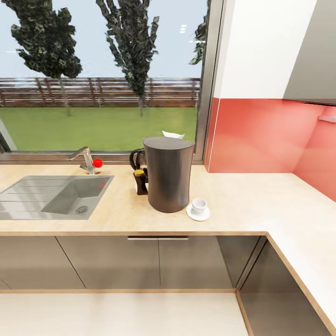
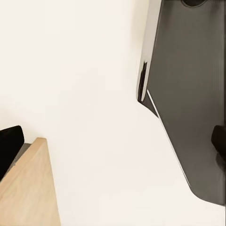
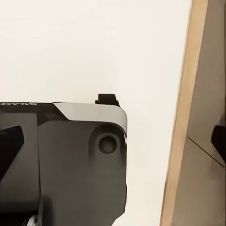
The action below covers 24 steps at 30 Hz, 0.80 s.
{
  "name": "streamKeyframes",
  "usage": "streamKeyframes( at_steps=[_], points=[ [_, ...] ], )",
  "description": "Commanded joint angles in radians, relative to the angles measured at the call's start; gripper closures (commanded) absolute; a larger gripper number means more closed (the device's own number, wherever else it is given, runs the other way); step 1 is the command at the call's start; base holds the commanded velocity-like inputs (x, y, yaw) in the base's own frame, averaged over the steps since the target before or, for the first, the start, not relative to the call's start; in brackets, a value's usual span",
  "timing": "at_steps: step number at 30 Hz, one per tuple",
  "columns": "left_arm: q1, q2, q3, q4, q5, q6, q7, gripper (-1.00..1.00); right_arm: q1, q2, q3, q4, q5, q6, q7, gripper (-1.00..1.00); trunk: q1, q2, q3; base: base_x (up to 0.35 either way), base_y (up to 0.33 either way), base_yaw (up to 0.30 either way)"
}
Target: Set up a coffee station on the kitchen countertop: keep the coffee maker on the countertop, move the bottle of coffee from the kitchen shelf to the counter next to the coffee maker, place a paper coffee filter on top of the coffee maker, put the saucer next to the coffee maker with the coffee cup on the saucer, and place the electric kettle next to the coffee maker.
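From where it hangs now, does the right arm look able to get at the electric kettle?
Probably not directly. In the head view the electric kettle stands in front of the coffee maker, with the bottle of coffee to its left. The coffee cup on the saucer crowds the right-hand approach.

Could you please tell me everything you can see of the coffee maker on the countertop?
The coffee maker is mostly hidden behind the tall dark grey electric kettle, with a black handle showing at the left. It stands upright on the pale beige countertop, to the right of the steel sink and in front of the window. A white paper coffee filter shows just above the kettle's top rim. The saucer with the coffee cup sits at the kettle's right base; the bottle of coffee stands close on its left, partly hidden behind it.
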Motion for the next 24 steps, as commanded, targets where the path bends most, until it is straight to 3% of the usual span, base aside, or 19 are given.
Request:
streamKeyframes(
  at_steps=[1,8,24],
  points=[
    [0.000,-0.001,-0.008,-0.002,0.012,0.002,0.003,-1.00,0.000,-0.001,-0.007,-0.003,0.011,-0.009,-0.003,-1.00,0.000,-0.002,-0.002,0.000,0.000,0.000],
    [0.000,-0.001,-0.006,-0.002,0.013,0.002,0.002,-1.00,0.000,-0.008,-0.007,-0.002,0.008,-0.103,-0.003,-1.00,0.000,-0.002,-0.002,0.000,0.000,0.000],
    [0.000,-0.001,-0.006,-0.002,0.015,0.002,0.003,-1.00,0.000,-0.009,-0.007,-0.002,0.008,-0.124,-0.003,-1.00,0.000,-0.002,-0.002,0.000,0.000,0.000]
  ],
)
